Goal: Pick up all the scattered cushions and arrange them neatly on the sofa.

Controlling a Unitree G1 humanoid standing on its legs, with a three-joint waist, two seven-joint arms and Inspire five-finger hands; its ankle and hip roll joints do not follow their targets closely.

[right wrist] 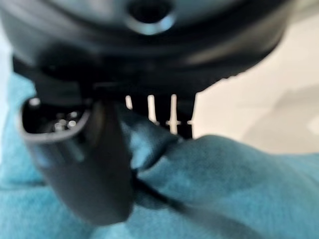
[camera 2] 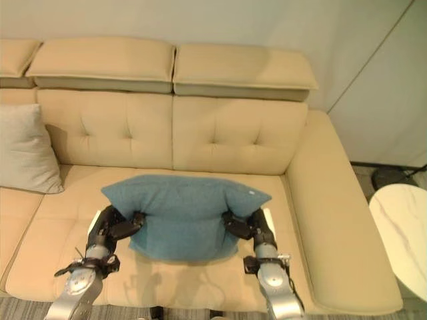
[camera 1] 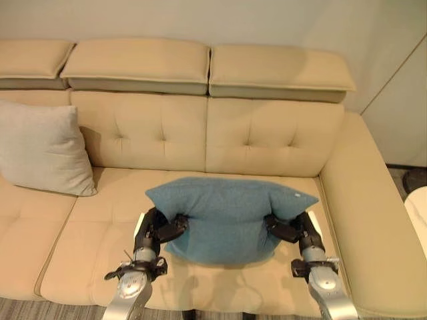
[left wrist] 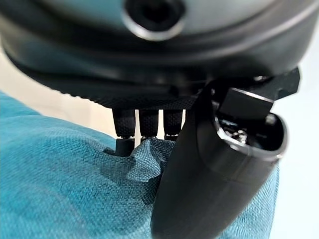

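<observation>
A teal cushion (camera 1: 227,213) hangs just above the seat of the beige sofa (camera 1: 160,130), held between both hands. My left hand (camera 1: 159,230) pinches its left edge, thumb on top and fingers underneath, and the left wrist view shows the fabric (left wrist: 60,189) bunched under the thumb (left wrist: 199,189). My right hand (camera 1: 297,230) grips the cushion's right edge the same way, with cloth (right wrist: 239,189) folded beneath its thumb (right wrist: 94,169). A light grey cushion (camera 1: 41,148) leans upright against the backrest at the sofa's left.
The sofa's right armrest (camera 1: 373,220) runs along the right side. A round white table (camera 2: 402,233) stands beyond it. Bare seat lies between the grey cushion and the teal one.
</observation>
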